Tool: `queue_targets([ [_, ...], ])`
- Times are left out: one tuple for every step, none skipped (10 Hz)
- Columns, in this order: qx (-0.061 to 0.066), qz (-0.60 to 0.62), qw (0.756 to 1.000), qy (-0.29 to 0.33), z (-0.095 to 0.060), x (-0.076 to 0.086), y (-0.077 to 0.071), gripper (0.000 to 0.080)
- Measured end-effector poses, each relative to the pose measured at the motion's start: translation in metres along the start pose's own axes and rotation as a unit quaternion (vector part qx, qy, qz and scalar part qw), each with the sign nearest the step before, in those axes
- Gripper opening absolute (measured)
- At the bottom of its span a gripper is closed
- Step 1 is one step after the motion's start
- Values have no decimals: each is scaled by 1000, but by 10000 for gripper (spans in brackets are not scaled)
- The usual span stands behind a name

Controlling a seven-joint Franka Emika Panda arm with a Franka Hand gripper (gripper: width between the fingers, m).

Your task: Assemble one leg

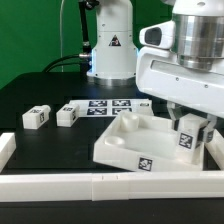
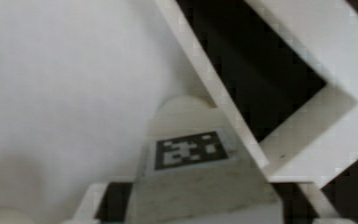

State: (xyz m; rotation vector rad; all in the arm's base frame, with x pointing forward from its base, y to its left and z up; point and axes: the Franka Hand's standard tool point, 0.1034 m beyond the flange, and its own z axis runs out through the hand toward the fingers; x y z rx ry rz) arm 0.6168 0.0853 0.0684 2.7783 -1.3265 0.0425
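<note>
White border bars (image 1: 100,186) run across the very front of my exterior view, joined end to end, with another bar standing at the far edge on that view's left. Just behind them sits the large white tray (image 1: 125,148), a square piece with raised walls and corner sockets, resting on the black desk (image 1: 40,95) and tilted slightly, with a square marker on its front wall.

My arm comes down from the top of the exterior view's right, and its gripper (image 1: 188,125) hangs over the tray corner on that side. Between the jaws I see a leg (image 1: 189,136), a small white block carrying a black-and-white marker, upright just above or at the corner socket; I cannot tell whether it touches the tray. The jaws are opening around this leg.

On the wrist view the same leg (image 2: 197,150) fills the lower middle, its marker facing the camera, with the jaws' tips showing at either side of it. Beyond it I see the pale floor of the tray (image 2: 60,90) and one angled wall, with dark desk past that wall.

Two more legs (image 1: 37,117) (image 1: 67,115) lie side by side on the desk toward the exterior view's left, well apart from the tray. Behind the tray lies the marker board (image 1: 105,106), flat, with several tags. The robot's white base (image 1: 110,45) stands at the back against a green backdrop
</note>
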Motion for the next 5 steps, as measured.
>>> queue_targets([
  [-7, 10, 1000, 2, 0, 3, 4, 310],
  [-7, 10, 1000, 1, 1, 2, 4, 384],
  [-6, 11, 1000, 0, 1, 1, 3, 522],
  [-6, 11, 1000, 0, 1, 2, 3, 522],
  [-6, 11, 1000, 0, 1, 1, 3, 621],
])
